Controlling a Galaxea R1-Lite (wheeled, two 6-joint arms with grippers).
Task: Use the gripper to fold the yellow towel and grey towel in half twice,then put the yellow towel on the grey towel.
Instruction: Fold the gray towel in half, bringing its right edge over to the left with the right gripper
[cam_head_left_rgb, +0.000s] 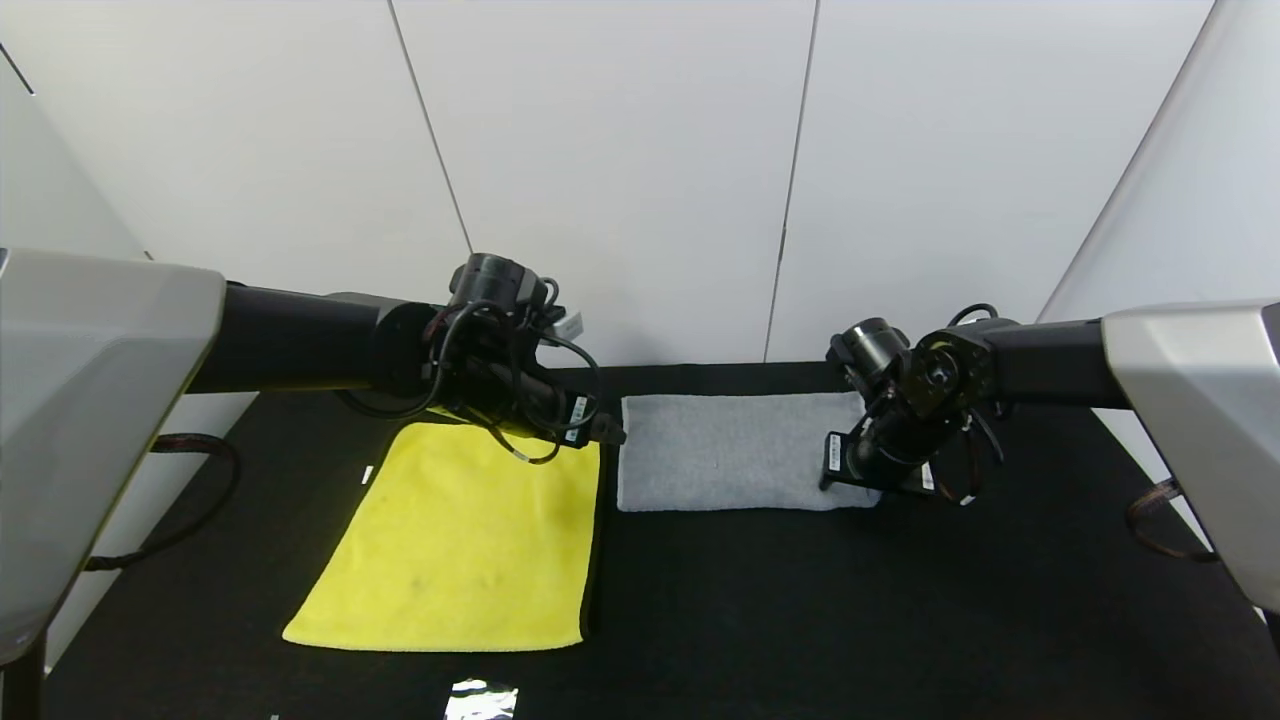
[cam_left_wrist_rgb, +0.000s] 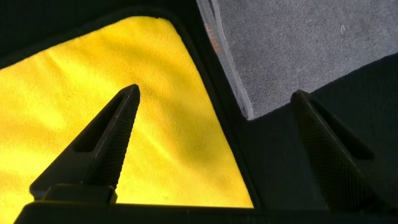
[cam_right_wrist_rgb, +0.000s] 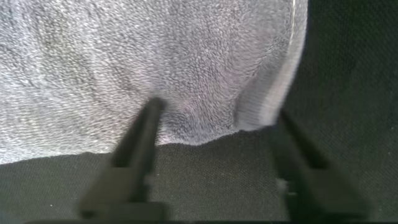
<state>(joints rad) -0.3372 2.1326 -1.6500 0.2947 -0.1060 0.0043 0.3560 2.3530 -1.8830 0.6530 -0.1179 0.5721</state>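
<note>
A black table (cam_head_left_rgb: 760, 610) fills the lower half of the head view, with white wall panels (cam_head_left_rgb: 620, 170) behind it. The yellow towel (cam_head_left_rgb: 465, 540) lies flat in the lower left of centre. The grey towel (cam_head_left_rgb: 730, 450) lies just to its right and higher in the frame, as a folded strip; a narrow band of black table separates the two.

The left claw (cam_head_left_rgb: 608, 432) hangs at the upper right corner of the yellow towel, right over the gap between the two cloths. In the left wrist view its two dark fingers (cam_left_wrist_rgb: 102, 146) stand wide apart and grasp nothing: one finger shows against the yellow towel (cam_left_wrist_rgb: 93, 81), the other against the black table beside the corner of the grey towel (cam_left_wrist_rgb: 292, 43). So this claw (cam_left_wrist_rgb: 214, 93) is released, straddling the yellow towel's dark-trimmed edge.

The right claw (cam_head_left_rgb: 845, 478) sits at the lower right corner of the grey towel in the head view. In the right wrist view its fingers (cam_right_wrist_rgb: 140, 146) are spread on either side of that corner, where the grey towel (cam_right_wrist_rgb: 143, 62) puckers up slightly along its edge and its pale hem curls between them. The claw (cam_right_wrist_rgb: 214, 115) is parted, not clenched on the cloth.
</note>
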